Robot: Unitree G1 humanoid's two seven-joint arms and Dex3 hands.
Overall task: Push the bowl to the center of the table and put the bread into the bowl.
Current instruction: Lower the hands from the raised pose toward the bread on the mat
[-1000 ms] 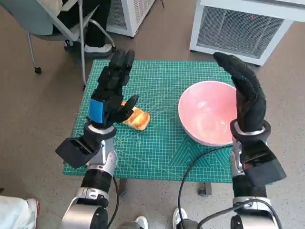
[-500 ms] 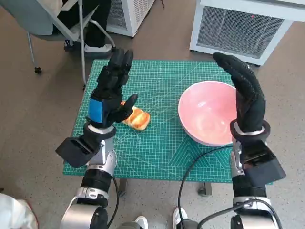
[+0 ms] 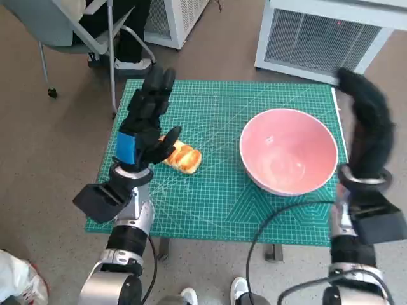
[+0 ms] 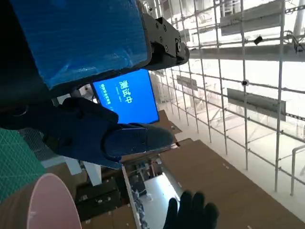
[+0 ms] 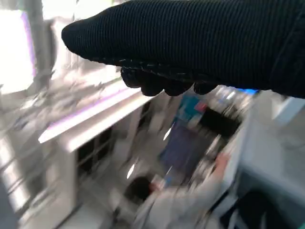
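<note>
- While sweeping in from outside the rim, possibly striking the bowl (image 3: 289, 152) too high and tipping it instead of sliding it toward the middle of the worktop (image 3: 216, 190).
- Possibly pushing at a slant as well, sending the bowl toward the near edge rather than the centre.
- Possibly dragging the bowl against the black cable (image 3: 275, 213) hanging from the right robot arm above the near edge, snagging or lifting one side.
- Possibly overshooting, running the bowl into the bread (image 3: 183, 157) and shoving it away from the left robot hand (image 3: 145, 127).
- Possibly squashing the soft bread, or letting it slip out, when closing on it from a poor angle.
- Right robot hand (image 3: 367, 130): standing upright beyond the bowl's right rim, out past the worktop's right edge, apart from the bowl, blurring in the head view; stretching upward, gripping nothing.
- Left robot hand: hovering raised over the left part of the worktop, back toward the camera, fingers spreading out straight and pointing away, gripping nothing; thumb reaching toward the bread, touching or not being impossible to tell.
- Bowl: sitting upright on the right side of the worktop, well off centre, containing nothing.
- Bread: lying on the worktop left of centre, just beside the left thumb, well apart from the bowl.
</note>
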